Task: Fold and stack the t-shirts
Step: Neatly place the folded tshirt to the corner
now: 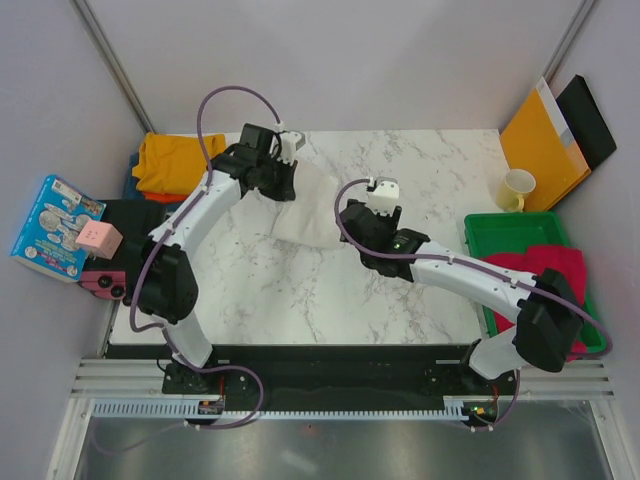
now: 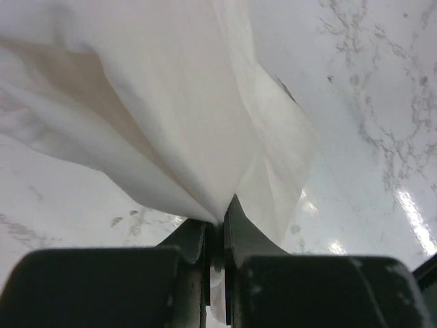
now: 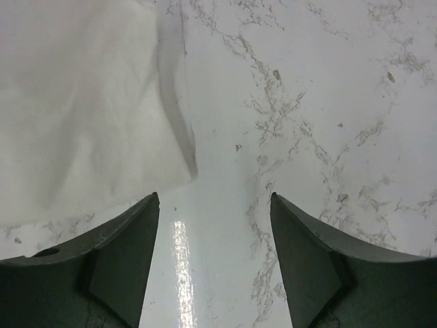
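At the left claw [image 2: 217,217], tips clamped tight on a fold, the white t-shirt [image 1: 305,215] spreads outward, hanging from the raised claw, its long axis running far to near. Right claw [image 3: 215,205] gapes empty beside its edge.

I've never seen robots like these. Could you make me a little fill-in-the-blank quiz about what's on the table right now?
1. The left arm has its jaws shut on a ____ shirt.
2. The right arm has its jaws ____, with only bare table between them.
3. The crimson shirt lies on the ____ tray.

Missing words: white; open; green.
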Controlling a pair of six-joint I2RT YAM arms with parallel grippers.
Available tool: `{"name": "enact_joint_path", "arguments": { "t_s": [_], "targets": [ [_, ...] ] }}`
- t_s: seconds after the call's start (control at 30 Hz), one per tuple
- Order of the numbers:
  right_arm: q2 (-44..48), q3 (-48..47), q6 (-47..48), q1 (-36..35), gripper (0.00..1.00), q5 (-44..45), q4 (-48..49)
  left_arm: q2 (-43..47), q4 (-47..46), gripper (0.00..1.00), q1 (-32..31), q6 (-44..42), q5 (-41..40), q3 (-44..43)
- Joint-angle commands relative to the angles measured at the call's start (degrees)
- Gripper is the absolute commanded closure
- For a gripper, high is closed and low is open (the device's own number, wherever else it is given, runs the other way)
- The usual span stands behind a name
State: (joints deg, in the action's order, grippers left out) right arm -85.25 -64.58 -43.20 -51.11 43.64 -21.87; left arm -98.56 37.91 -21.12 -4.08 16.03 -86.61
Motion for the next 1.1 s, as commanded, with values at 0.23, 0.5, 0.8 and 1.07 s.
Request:
{"name": "enact_joint_path", "arguments": {
  "t_s": [0.23, 0.5, 0.8, 1.07],
  "targets": [
    [7.0, 3.8, 1.6, 0.0, 0.26, 3.5, -0.1, -15.6, 9.5, 0.98, 4.8, -11.6, -6.4, -30.8],
    [8.9, 6.3, 0.8, 0.0, 0.26, 3.0, 0.2, -25.7, 15.0, 0.98, 7.9, -20.4, -9.2, -48.1],
    [7.7, 8.9, -1.4, 0.0, 0.26, 1.7, 2.1, -30.4, 16.4, 0.98, 12.4, -29.5, -9.3, -54.9],
    [6.3, 9.2, -3.5, 0.0, 0.26, 0.4, 2.9, -32.4, 14.8, 0.98, 17.7, -35.8, -12.4, -59.6]
  ]
}}
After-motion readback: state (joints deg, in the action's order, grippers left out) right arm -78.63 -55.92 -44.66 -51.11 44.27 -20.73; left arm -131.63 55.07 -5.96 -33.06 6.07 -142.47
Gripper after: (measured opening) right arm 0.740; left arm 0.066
